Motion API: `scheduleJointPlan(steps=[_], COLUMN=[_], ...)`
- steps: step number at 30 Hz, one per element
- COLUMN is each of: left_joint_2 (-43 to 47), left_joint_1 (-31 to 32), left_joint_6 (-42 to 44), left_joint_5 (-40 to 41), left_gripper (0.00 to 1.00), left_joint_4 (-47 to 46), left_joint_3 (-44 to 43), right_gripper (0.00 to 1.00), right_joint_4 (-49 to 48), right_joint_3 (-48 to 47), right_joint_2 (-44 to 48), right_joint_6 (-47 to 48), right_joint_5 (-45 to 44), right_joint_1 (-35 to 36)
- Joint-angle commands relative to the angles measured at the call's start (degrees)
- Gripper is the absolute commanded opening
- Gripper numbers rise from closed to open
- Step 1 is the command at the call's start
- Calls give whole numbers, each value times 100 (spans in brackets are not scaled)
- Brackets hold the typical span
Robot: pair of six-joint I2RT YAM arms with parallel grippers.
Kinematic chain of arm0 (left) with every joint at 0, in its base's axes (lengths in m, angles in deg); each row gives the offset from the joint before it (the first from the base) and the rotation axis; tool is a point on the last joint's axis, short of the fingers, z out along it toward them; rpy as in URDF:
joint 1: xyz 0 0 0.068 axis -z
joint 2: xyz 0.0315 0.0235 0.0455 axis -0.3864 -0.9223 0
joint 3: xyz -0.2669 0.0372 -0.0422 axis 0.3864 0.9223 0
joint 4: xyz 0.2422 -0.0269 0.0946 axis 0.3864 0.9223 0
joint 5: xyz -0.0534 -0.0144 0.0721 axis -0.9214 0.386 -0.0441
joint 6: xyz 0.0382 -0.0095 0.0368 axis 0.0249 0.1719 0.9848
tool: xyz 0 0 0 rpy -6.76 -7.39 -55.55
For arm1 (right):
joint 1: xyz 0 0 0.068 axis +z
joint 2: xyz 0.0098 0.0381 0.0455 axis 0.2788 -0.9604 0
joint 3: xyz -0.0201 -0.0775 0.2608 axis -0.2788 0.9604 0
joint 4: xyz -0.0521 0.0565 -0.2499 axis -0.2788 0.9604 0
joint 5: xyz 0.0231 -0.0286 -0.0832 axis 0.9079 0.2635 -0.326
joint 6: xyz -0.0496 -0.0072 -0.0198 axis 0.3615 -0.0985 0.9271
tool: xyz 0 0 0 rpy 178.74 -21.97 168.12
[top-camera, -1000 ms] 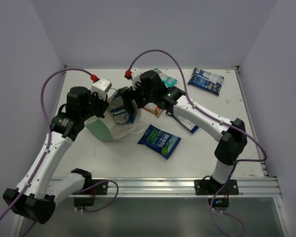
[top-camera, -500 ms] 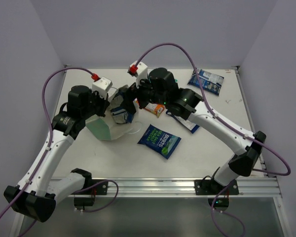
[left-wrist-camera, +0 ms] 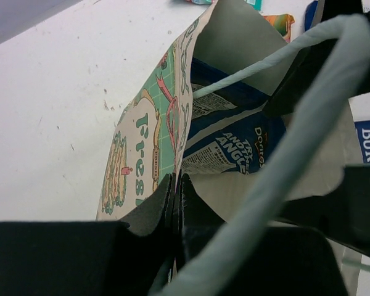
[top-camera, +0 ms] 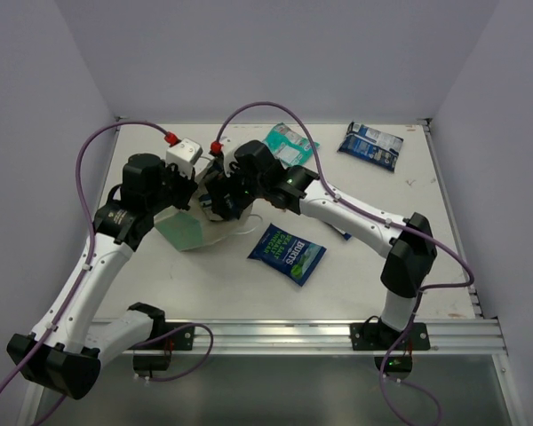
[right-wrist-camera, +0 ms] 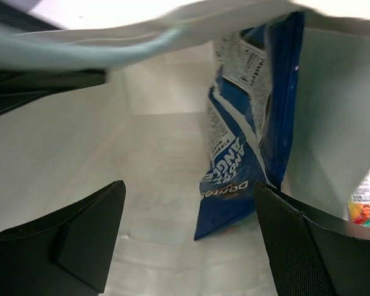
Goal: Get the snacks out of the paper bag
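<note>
Leaning on edge against the cream inner wall of the paper bag [top-camera: 179,229], a dark blue and white packet [right-wrist-camera: 250,148] is the one snack we can see inside. The bag stands upright on the table [top-camera: 204,297], mouth facing up. The left gripper [left-wrist-camera: 176,185] is clamped on the rim, holding that mouth up. The right gripper [right-wrist-camera: 185,246] is just inside the opening, jaws spread wide and grasping nothing. From there the packet sits ahead and toward the right-hand finger, its printed corner just beside that fingertip. Its long side rises at a tilt across the wrist view rather than lying flat. We judge the right arm the only one placed to take it, after a small shift sideways to bracket the thin edge. Outside the bag, a blue-green packet [top-camera: 287,252] lies near its mouth, a teal packet [top-camera: 289,142] farther back, and an orange packet [left-wrist-camera: 277,23] just beyond the rim.
</note>
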Motion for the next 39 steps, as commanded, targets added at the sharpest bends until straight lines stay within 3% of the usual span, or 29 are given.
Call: scheduleJointPlan(steps=[1,4,19,33,35,38,39], left_joint_2=[126,170,56,161,214,293,311], left_joint_1=[-9,-9,-9,-9,-18,-9,-9], left_joint_6=[-45,-62,-150,-71,-62,-27,-18], left_joint_5=[-45,-36,34,-414,-423,-292,-213], left_gripper=[0,0,0,0,0,0,0], left_joint_4=[-176,-88,-140,-202,-176,-140,-140], left_joint_3=[-3,40,129,120,129,225,278], right_gripper=[88,88,88,84,78,39,20], right_joint_4=[-292,-424,-617,-1162,-1250,-1407,-1426], right_joint_3=[96,343,545,132,106,149,158], right_joint_2=[-106,-45,667,-755,-853,-722,-626], right_joint_6=[-268,-435,-428,-498,-472,-366,-288], right_joint_5=[-1051,-1658,-2179,-1309,-1283,-1204,-1160], right_joint_1=[-6,-6,11,2,2,2,2])
